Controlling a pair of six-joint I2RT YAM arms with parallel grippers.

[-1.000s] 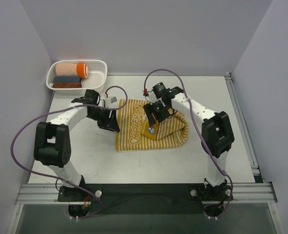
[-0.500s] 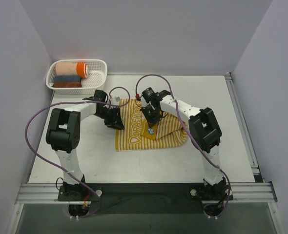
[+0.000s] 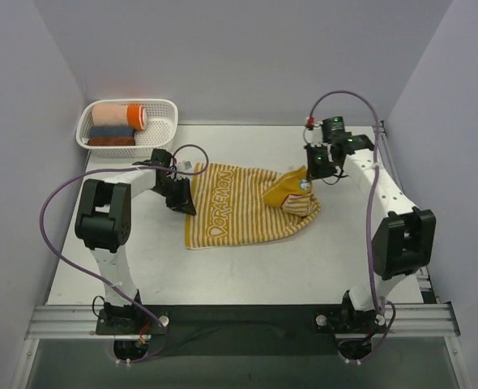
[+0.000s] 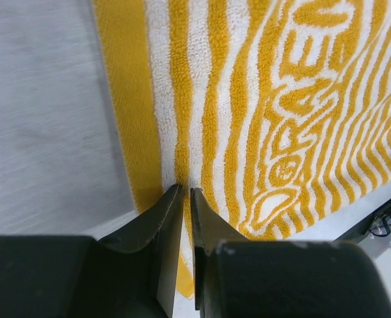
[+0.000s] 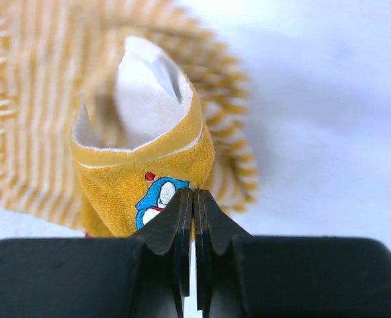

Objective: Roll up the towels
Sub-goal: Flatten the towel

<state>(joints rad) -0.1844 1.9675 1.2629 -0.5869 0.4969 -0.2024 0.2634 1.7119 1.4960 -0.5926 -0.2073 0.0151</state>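
Support is given by the desk (image 3: 247,267) to the towel (image 3: 247,223), which is laid out to the near right of the basket (image 3: 171,128). The towel has been drawn out. One second earlier its mustard end band (image 3: 286,191) was folded back over the stripes beside the lettering (image 3: 221,212). That band has now been carried to the side far from the basket and is held off the desk. The end nearest the basket lies flat. The left hand (image 3: 182,199) is set on that end, narrowed to a slit; whether cloth is pinched cannot be told. The right hand (image 5: 194,193) is clamped on the raised band beside the cartoon figure (image 5: 157,197). Spreading is judged nearly complete; rolling is not yet begun.
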